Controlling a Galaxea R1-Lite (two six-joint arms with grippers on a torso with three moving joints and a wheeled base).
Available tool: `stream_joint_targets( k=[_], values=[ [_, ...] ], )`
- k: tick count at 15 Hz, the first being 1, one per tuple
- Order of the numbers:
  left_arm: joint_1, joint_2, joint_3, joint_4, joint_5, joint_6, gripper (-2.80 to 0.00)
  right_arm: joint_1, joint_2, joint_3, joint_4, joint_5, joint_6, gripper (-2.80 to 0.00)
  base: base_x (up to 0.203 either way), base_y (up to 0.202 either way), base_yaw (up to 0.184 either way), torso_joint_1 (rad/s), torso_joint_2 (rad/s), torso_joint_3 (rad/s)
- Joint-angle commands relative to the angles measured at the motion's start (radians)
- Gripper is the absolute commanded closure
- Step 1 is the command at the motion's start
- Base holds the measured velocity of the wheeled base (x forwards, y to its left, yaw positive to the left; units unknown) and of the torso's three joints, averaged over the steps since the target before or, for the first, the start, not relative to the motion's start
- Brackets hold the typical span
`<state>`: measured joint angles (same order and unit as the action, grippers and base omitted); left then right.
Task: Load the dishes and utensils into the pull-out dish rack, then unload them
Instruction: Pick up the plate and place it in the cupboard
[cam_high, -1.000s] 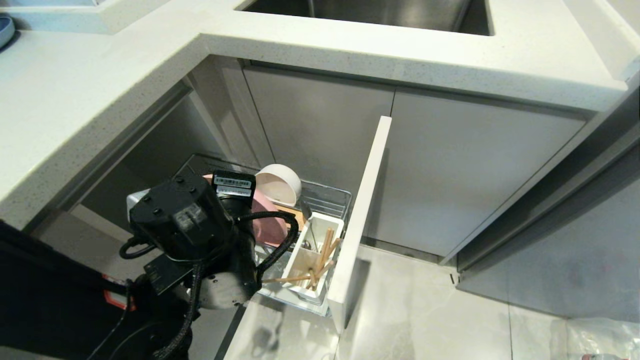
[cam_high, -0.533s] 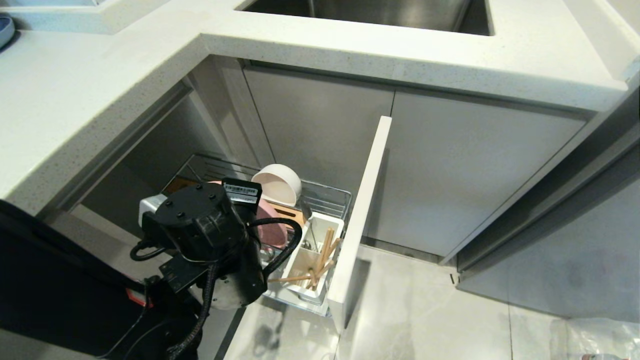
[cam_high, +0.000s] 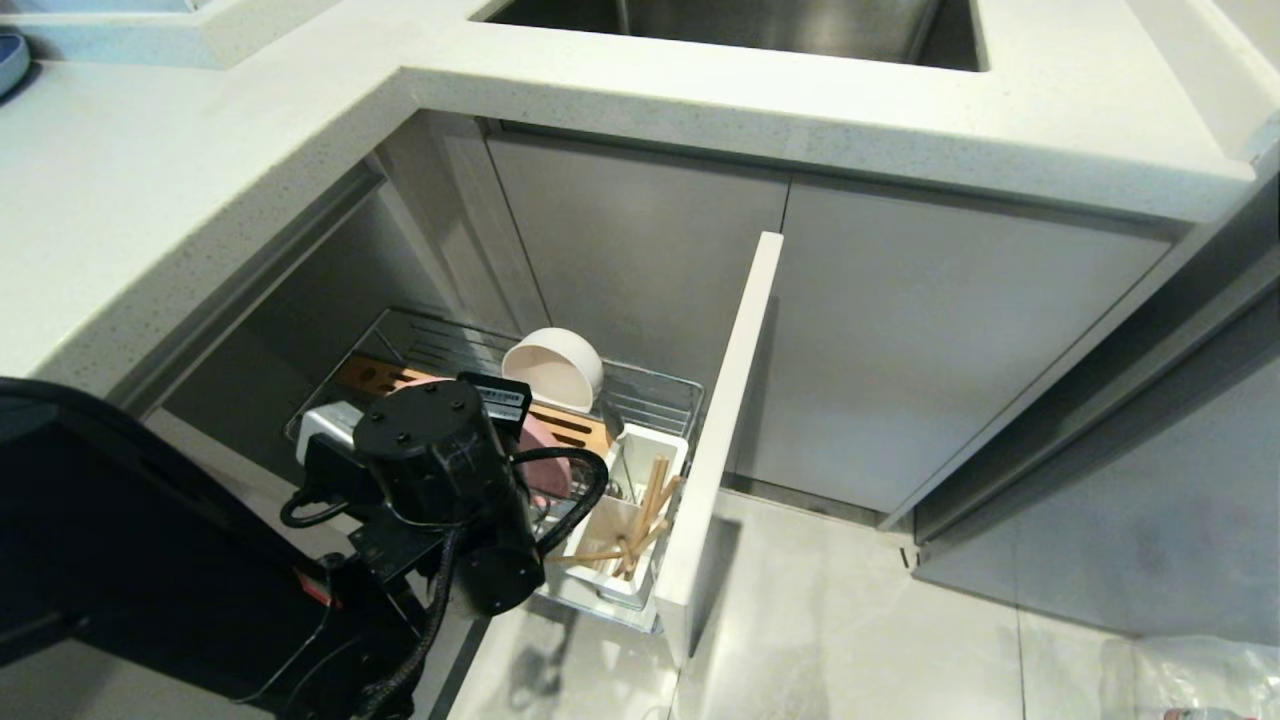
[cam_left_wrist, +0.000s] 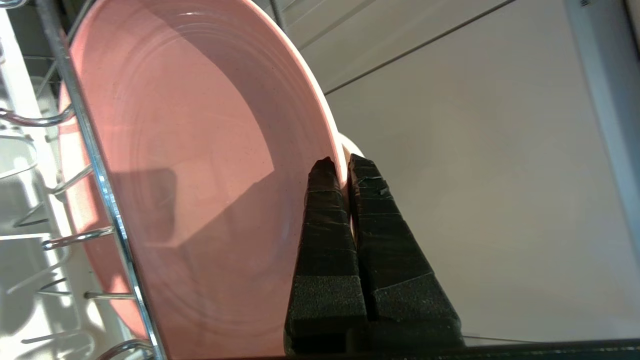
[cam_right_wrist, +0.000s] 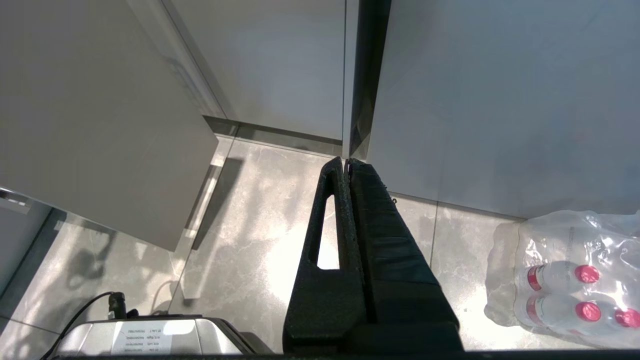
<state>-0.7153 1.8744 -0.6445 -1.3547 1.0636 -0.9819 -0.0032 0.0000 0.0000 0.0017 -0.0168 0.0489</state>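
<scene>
Left hand is pinched tight on the rim of a pink plate, one finger on each face of the rim. The plate stands on edge against the chrome wires of the dish rack.

Compared with the head frames of a second ago, the left arm has shifted toward the lower middle of the frame and lower. More of the bamboo strip and the back wires of the rack show now, and less of the pink plate peeks out past the wrist. My read: the plate is being carried or tilted along the rack, either seating into a slot or coming out; can't tell which from this alone.

The off-white bowl sits tipped on its side at the back of the rack, centre of the head view, just behind the bamboo strip. Chopsticks stand in the white cup at the rack's front right, beside the pulled-out cabinet front; one stick lies across the cup. Spoon not clearly visible.

Right hand is closed and empty, hanging over the floor, near a pack of bottles.
</scene>
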Motion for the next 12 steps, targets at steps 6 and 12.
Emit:
stream_joint_targets(
  k=[6,12],
  values=[
    [0.0,0.016,0.0,-0.007,0.006,-0.008,0.0,0.0,0.0,0.002,0.0,0.0,0.0,0.0,0.0,0.0,0.0,0.0,0.0,0.0],
    [0.0,0.025,-0.001,-0.007,0.009,-0.006,0.0,0.0,0.0,0.002,0.0,0.0,0.0,0.0,0.0,0.0,0.0,0.0,0.0,0.0]
  ],
)
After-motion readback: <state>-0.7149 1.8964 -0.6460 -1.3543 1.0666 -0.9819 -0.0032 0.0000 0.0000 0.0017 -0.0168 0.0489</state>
